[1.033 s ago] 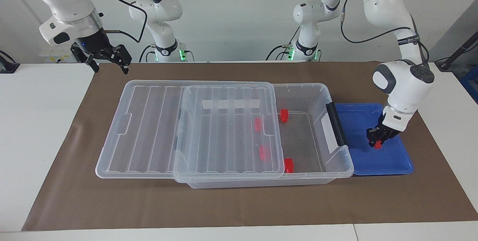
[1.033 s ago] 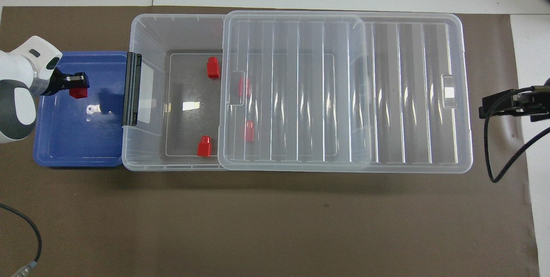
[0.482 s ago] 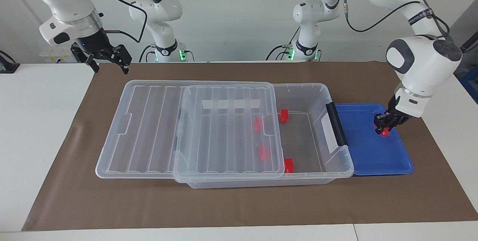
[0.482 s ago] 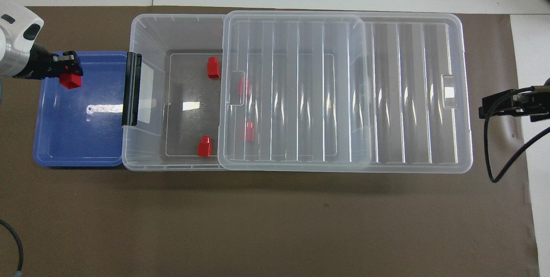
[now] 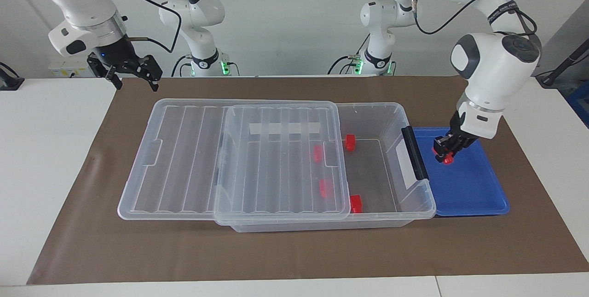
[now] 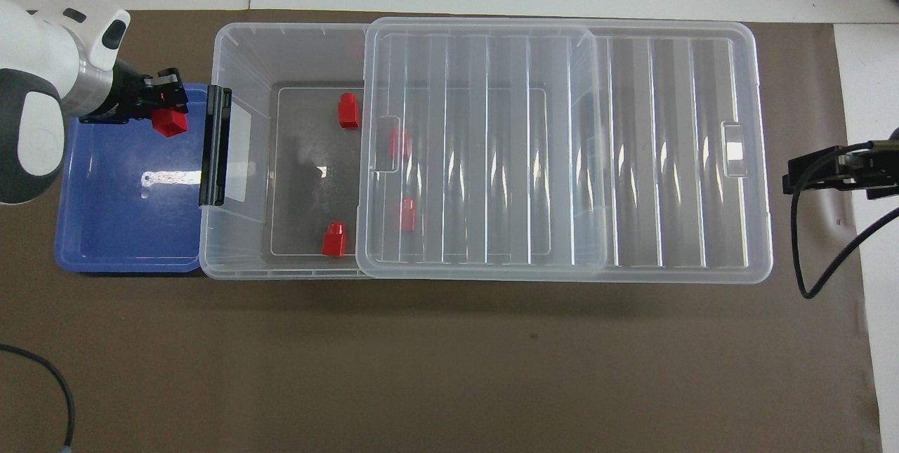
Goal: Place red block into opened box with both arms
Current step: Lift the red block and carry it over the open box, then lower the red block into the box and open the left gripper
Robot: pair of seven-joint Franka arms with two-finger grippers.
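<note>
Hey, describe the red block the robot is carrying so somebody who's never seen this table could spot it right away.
Start at the big clear box, then go to the shallow blue tray beside its black handle. Above that tray, the left tool grips a small red block. It is the only red block in the air; the other four lie on the box floor.

A white bench [image 5: 46, 159] carries a brown mat [image 5: 294, 251]. On the mat lie the box [image 5: 382, 216] and a blue tray [image 5: 478, 195] touching its handle end — the tray under the left arm's fingers [image 5: 441, 146], the box just beside them.
</note>
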